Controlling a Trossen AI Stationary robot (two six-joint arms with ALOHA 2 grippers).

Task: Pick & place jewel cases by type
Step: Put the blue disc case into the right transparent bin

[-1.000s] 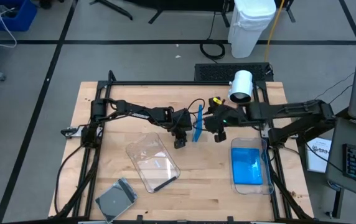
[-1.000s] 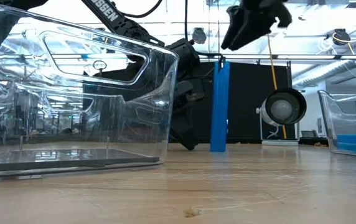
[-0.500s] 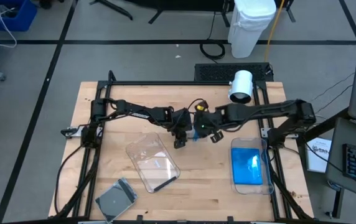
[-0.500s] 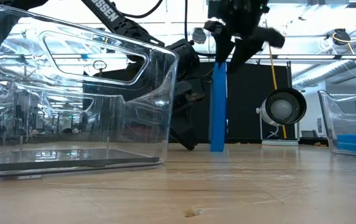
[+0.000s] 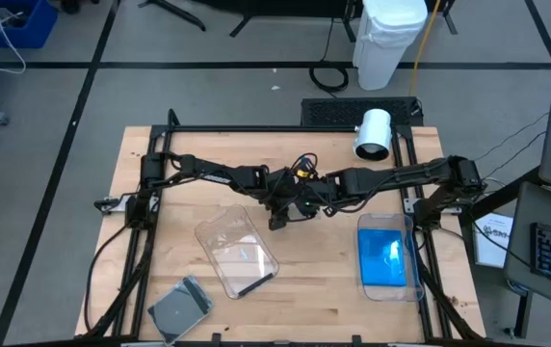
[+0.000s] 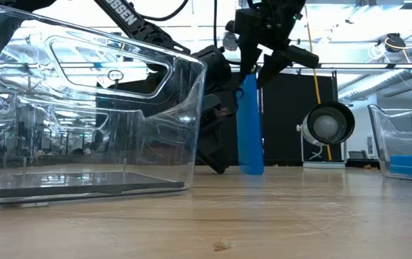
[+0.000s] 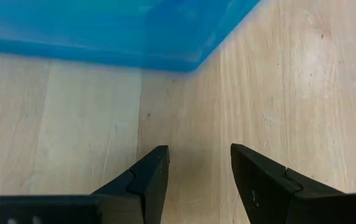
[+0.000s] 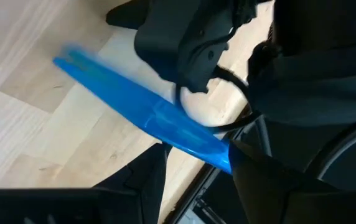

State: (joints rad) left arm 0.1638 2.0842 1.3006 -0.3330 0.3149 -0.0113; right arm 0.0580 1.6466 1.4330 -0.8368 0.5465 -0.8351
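I was both arms at the wooden table (image 5: 160, 193), and everything below I place against the blue jewel case (image 6: 250, 122) that stood on edge near the table's middle.

My right gripper (image 6: 258, 72) was above that case, its two fingers down either side of the top edge. In my right wrist view the blue case (image 8: 140, 115) ran slantwise between my dark fingers (image 8: 252, 168); I could not tell whether they pinched it or merely straddled it.

My left gripper (image 7: 198, 165) sat just beside the same case, on the side away from the right arm, low to the wood. Its fingers were spread with bare table between them, holding nothing, and the case's blue face (image 7: 103, 28) filled the space just ahead of them.

To the case's left-arm side and nearer the front edge lay a clear tub (image 5: 237, 251), upright but turned at an angle, with a dark flat case inside it (image 6: 83, 183). Farther off that way, by the front corner, lay a grey jewel case (image 5: 181, 308). On the case's other side stood a second clear tub (image 5: 412, 260) with blue cases (image 5: 383, 258) lying flat in it.
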